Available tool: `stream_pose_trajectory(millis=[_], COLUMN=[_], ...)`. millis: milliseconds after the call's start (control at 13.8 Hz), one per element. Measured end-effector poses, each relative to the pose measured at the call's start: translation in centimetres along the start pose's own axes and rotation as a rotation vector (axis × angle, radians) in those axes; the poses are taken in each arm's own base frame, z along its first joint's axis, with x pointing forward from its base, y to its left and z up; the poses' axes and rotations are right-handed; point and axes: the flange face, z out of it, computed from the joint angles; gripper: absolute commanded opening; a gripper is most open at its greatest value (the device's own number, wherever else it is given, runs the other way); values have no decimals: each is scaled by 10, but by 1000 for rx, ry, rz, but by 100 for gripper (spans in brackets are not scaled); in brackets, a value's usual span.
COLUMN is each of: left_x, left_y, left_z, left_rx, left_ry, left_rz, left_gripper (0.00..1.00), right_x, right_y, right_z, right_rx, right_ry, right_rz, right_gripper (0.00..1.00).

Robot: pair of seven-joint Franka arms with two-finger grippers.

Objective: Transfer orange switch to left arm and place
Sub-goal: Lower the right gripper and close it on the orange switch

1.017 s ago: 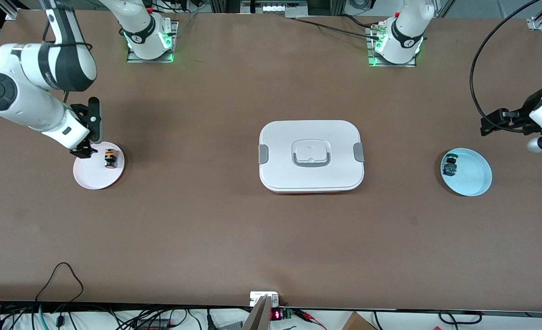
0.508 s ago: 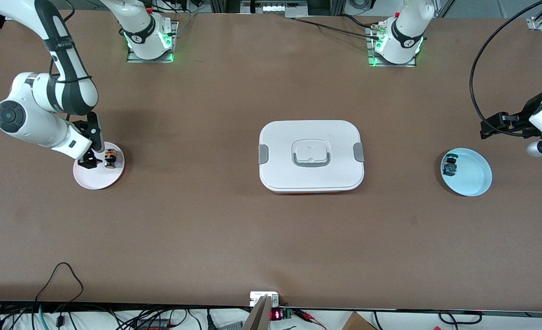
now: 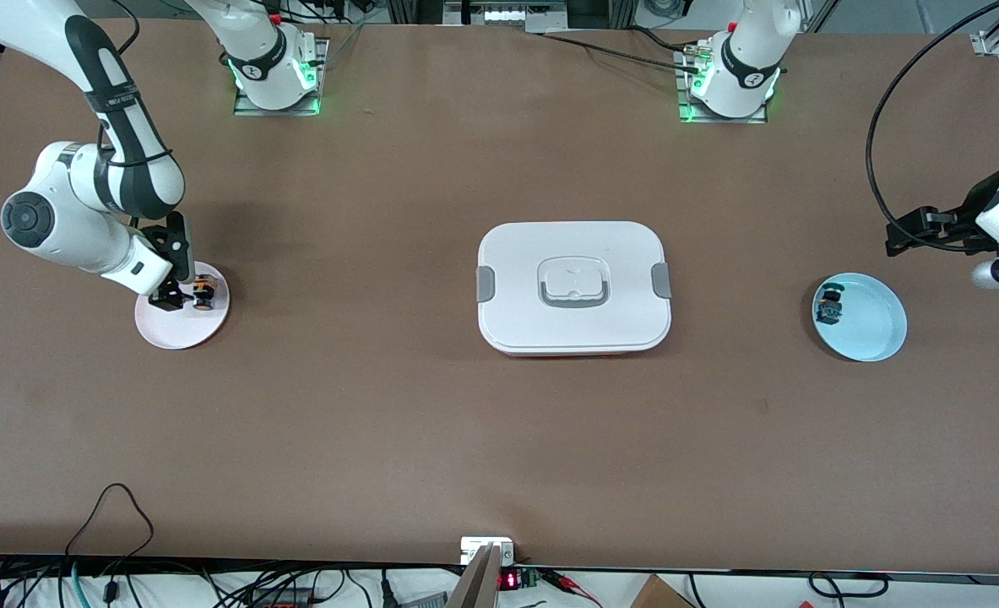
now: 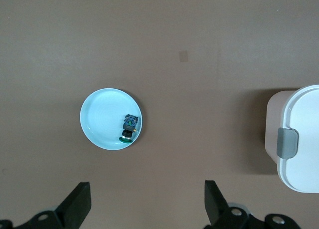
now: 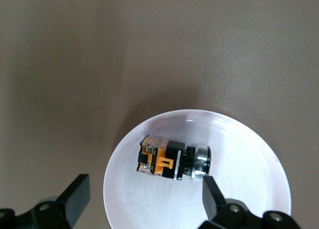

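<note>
So the orange switch (image 3: 203, 291) is lying on its side on the pale pink plate (image 3: 180, 325), way over at the right arm's end of the bench (image 3: 381, 422). It sits near the plate's rim at about 1 o'clock on the plate in the front view. In the right wrist view you can see it better: the orange switch (image 5: 172, 161) has an orange block at one end and a shiny metal collar at the other, and it rests flat on the plate (image 5: 249, 199).

The right end effector (image 3: 170, 297) is down low over that plate, just beside the switch but not touching it. Its fingers (image 5: 75, 194) are spread apart with nothing between them, and the switch lies just ahead of the gap.

The box (image 3: 573, 287) sits mid-bench with its lid on, well apart from both plates.

The light blue plate (image 3: 866, 325) is out at the left arm's end, at about 3 o'clock from the box, and the small dark blue-green component (image 3: 829, 306) rests at its rim around 9 o'clock. The left arm is waiting up high, with the left end effector (image 4: 147, 204) hanging over bare bench beside the blue plate (image 4: 99, 119), fingers (image 4: 79, 204) wide apart and empty.
</note>
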Motion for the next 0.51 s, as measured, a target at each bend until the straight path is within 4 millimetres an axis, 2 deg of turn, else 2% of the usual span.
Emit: stream_pose_trajectory(millis=[508], left_x=[0], left_y=[0], left_z=[0], left_rx=[0], left_ry=[0], left_rz=[-1], left_gripper=[100], right_x=[1], right_y=[4], right_z=[21], right_rx=[-57], right_ry=[-7], right_rz=[13], right_gripper=[100])
